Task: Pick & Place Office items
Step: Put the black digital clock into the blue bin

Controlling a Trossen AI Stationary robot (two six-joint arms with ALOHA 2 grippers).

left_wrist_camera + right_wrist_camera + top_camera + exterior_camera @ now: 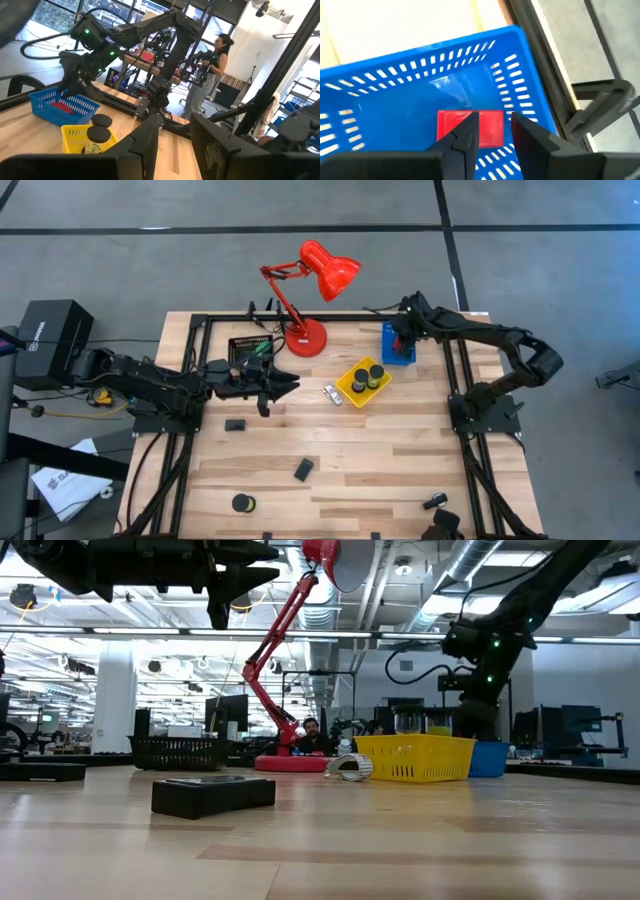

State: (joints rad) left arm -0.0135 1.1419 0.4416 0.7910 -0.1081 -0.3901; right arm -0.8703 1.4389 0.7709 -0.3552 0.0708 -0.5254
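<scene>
We record a light wooden counter (380, 450) on a grey floor, with an open workshop beyond it in the low view, where a person (209, 75) stands far off.

Nearest the front edge lie a black tape roll (241, 503), a small black block (303, 470) and a dark item (434, 502) at the right. Further in, a flat black block (235, 424) lies below the left arm.

The left tool (290, 383) hovers above the counter at mid-depth. Its fingers (150, 140) stand a narrow gap apart and we see nothing between them.

Beside it lies a small silvery object (332, 393), touching the yellow tray (350, 388), which holds two black rolls (367, 374).

Further back, the right tool (401, 343) hangs over the blue tray (530, 90). Its fingers (467, 135) are narrowly parted just above a red block (492, 127) lying on the tray floor; we cannot tell whether they touch it.

At the rear stand the black tray (246, 348) and the red desk lamp (310, 290).
</scene>
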